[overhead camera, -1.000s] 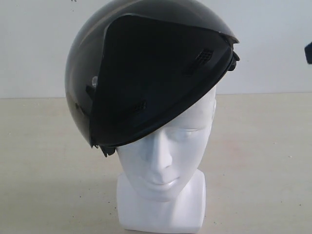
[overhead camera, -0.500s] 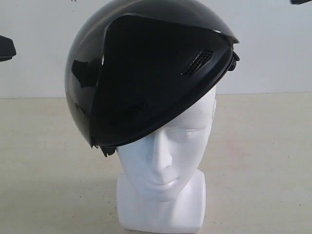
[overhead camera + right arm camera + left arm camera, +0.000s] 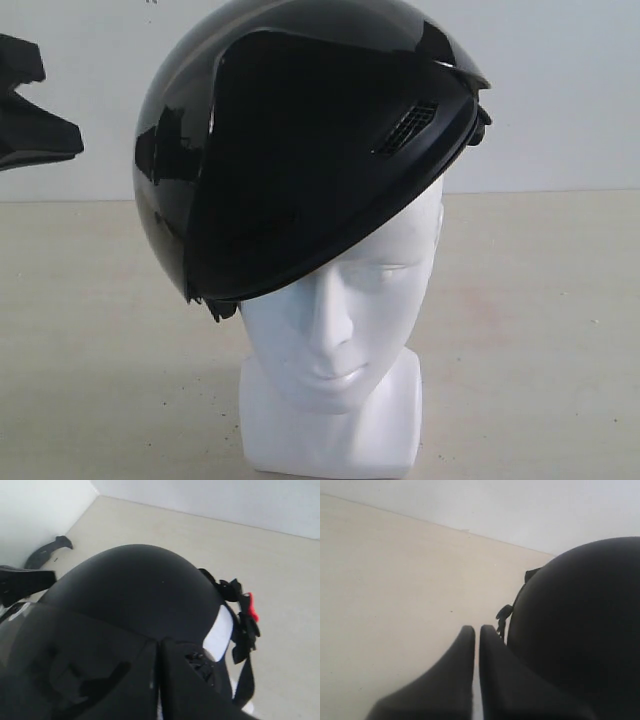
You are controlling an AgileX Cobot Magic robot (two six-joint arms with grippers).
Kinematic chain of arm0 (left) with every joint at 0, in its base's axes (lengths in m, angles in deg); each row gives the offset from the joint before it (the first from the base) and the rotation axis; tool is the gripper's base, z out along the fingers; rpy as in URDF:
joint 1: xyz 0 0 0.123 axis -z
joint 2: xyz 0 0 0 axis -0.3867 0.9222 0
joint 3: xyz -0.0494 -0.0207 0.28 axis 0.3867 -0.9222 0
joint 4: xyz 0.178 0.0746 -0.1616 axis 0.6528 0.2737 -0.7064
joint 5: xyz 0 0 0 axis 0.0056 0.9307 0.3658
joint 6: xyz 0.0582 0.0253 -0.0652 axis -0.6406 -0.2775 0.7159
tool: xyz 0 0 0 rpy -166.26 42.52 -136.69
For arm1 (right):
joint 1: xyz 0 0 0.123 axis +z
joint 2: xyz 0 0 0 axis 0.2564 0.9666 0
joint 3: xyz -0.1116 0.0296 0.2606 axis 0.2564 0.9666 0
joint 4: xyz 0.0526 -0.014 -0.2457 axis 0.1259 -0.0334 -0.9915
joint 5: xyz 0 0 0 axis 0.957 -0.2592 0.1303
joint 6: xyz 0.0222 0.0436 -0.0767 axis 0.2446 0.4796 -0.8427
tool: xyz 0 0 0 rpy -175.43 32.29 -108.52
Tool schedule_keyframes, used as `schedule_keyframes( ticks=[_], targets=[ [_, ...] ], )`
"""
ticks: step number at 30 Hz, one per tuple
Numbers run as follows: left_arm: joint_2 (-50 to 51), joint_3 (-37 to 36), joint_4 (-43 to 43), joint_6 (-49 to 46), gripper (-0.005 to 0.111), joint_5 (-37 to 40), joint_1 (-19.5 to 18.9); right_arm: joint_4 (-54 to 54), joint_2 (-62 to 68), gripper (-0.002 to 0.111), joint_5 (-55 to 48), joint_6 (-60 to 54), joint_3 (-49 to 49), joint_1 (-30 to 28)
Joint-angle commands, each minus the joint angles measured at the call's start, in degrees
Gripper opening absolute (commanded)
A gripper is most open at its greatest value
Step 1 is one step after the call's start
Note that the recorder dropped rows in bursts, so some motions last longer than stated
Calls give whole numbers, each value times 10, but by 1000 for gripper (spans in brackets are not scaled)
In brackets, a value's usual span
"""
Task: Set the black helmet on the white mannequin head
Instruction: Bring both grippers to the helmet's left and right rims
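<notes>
1. The black helmet [image 3: 300, 150] sits on the white mannequin head [image 3: 340, 330]. It is down over the brow and tilted, its rim lower on the exterior view's left and higher on the right.
2. The face is clear below the rim: one closed eye, nose and lips all show, and the blocky neck base stands on the pale table [image 3: 540, 330].
3. The dark visor [image 3: 290, 190] covers the front of the shell, with a small vent slot [image 3: 405, 125] near its upper right edge.
4. The left fingers [image 3: 462, 665] are pressed together with only a thin slit between them. They grasp nothing and hang just beside the helmet's shell.
5. The right fingers [image 3: 145, 690] are also clenched and empty, poised right above the helmet's crown.
6. From that side the red strap buckle [image 3: 251, 607] dangles on its black strap [image 3: 242, 645] beside a sliver of white head.
7. Behind everything is a plain white wall [image 3: 560, 90], and nothing lies on the table around the neck base.
</notes>
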Motion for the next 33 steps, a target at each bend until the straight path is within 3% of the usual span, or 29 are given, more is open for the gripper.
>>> schedule_keyframes(
  ticks=[1,5,12,24,33],
  targets=[
    [39,3,-4,-9,4,4,2,19,7,0,-17,-14,-3,-1],
    [55,3,-22,-31,4,7,2,14,7,0,-15,-10,-3,-1],
    [56,3,-130,-124,4,4,2,23,19,0,-9,-11,11,3],
    [56,3,-133,-125,4,1,2,15,19,0,18,-36,80,14],
    [56,3,-194,-180,4,5,2,-1,19,0,-3,-36,112,14]
  ],
)
